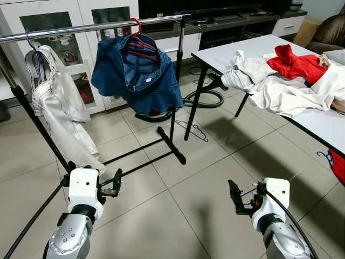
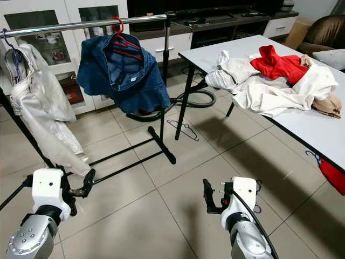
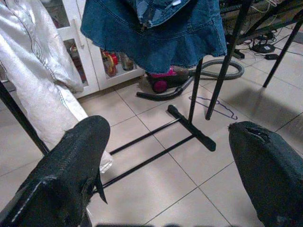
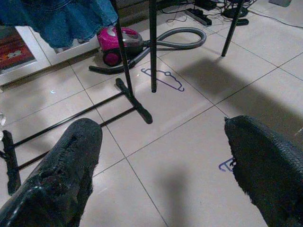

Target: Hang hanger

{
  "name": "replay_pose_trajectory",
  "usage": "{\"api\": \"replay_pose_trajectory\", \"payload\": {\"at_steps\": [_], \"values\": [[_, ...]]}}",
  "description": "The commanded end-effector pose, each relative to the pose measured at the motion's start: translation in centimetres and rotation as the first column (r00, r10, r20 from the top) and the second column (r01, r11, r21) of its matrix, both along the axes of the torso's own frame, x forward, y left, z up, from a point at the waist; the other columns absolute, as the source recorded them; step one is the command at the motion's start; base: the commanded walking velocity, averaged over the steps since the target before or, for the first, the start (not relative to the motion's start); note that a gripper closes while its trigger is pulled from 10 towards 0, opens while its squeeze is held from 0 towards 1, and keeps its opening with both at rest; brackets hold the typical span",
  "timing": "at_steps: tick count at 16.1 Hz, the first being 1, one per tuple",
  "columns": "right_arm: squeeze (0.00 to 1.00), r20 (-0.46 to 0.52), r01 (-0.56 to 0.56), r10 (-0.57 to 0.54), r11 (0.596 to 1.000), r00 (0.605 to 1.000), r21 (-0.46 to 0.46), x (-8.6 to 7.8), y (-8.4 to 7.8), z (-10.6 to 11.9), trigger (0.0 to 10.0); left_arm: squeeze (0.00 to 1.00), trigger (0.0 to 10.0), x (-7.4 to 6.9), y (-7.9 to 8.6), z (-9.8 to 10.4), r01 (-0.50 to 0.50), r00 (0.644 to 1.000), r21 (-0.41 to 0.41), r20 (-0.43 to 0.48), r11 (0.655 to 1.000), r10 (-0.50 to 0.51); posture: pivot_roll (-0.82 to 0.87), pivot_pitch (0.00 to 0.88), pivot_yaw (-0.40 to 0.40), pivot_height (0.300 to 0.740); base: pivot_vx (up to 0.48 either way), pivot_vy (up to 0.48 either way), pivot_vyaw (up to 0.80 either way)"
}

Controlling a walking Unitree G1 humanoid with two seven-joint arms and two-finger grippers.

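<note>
1. Bench [image 1: 253, 48]: cut off by the edge at 3 o'clock; far end out of view.
2. Blue hanger [image 1: 325, 157]: lies on the floor below the bench, mostly cut off at 3 o'clock.
3. Red hanger [image 1: 141, 47]: largely hidden inside the denim garment [image 1: 135, 73].
4. Purple hanger [image 1: 36, 56]: mostly covered by the white jacket [image 1: 56, 102].
5. Vacuum cleaner [image 4: 116, 45]: partly behind rack pole [image 4: 120, 45].
6. Cabinet [image 1: 64, 46] contents: too small to tell.

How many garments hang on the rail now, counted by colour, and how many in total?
White jacket: 1
Blue denim garment: 1
Total on the rail: 2
</note>
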State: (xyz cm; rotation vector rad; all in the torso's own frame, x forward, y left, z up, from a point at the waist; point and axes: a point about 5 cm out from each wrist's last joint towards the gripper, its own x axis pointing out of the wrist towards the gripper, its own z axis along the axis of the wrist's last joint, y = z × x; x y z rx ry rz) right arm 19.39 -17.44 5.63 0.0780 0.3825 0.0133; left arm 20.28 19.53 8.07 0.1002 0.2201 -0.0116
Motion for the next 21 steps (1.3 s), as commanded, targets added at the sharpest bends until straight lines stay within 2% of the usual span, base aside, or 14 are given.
{"api": "replay_pose_trajectory", "payload": {"at_steps": [1,17,18,20,21], "values": [[0.00,0.255,0.083,-0.081,0.997,0.963,0.003,3.6,-1.8,7.6,10.0,0.00,10.0,4.3,-1.3,6.7,-0.070,0.988,-0.007,0.139,0.998,0.070,-0.06,0.000,0.004,0.740,0.000,0.000,0.00],[0.00,0.252,0.083,-0.081,0.997,0.964,0.003,3.7,-1.8,7.6,10.0,0.00,10.0,4.4,-1.4,6.8,-0.067,0.987,-0.001,0.143,0.998,0.066,-0.06,0.000,0.004,0.740,0.000,0.000,0.00],[1.00,0.254,0.109,-0.118,0.993,0.960,0.052,3.6,-1.8,7.5,10.0,1.00,10.0,5.0,-1.6,6.9,-0.036,0.989,-0.003,0.140,0.999,0.036,-0.08,0.000,0.030,0.740,0.000,0.000,0.00],[1.00,0.291,0.105,-0.116,0.993,0.950,0.052,3.5,-1.7,7.7,10.0,1.00,10.0,5.3,-1.6,7.1,-0.016,0.988,0.000,0.152,1.000,0.016,-0.08,0.000,0.041,0.740,0.000,0.000,0.00],[1.00,0.298,0.094,-0.103,0.995,0.949,0.044,3.5,-1.6,7.8,10.0,1.00,10.0,5.4,-1.6,7.4,-0.010,0.985,0.033,0.172,0.999,0.004,-0.08,0.000,0.045,0.740,0.000,0.000,0.00]]}}
